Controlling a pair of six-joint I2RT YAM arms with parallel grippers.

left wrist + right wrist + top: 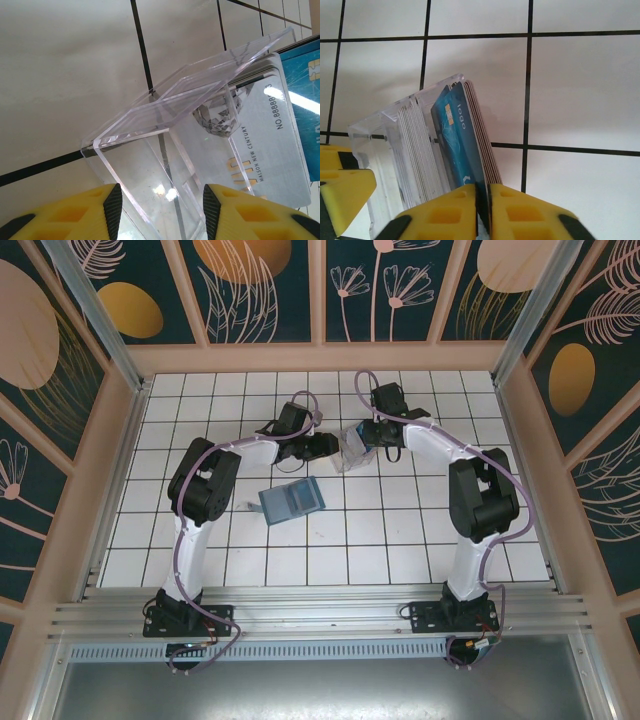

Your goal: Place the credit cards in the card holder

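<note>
The teal card holder [290,500] lies open on the tiles, left of centre and apart from both arms. Behind it stands a clear plastic box [352,448] packed with credit cards [415,150]. My left gripper [162,212] is part open around the clear box [165,125], one finger on either side. Through the box show a silver card [265,145] and a blue card [305,100]. My right gripper [483,210] is shut on a blue credit card [455,135] together with several thin cards behind it, at the right end of the stack in the box [380,145].
Both grippers meet over the box at mid-table, left gripper [335,447] and right gripper [362,440]. A yellow finger [345,195] of the left gripper is at the box's left side. Wooden walls and aluminium posts ring the white tiled floor [380,530].
</note>
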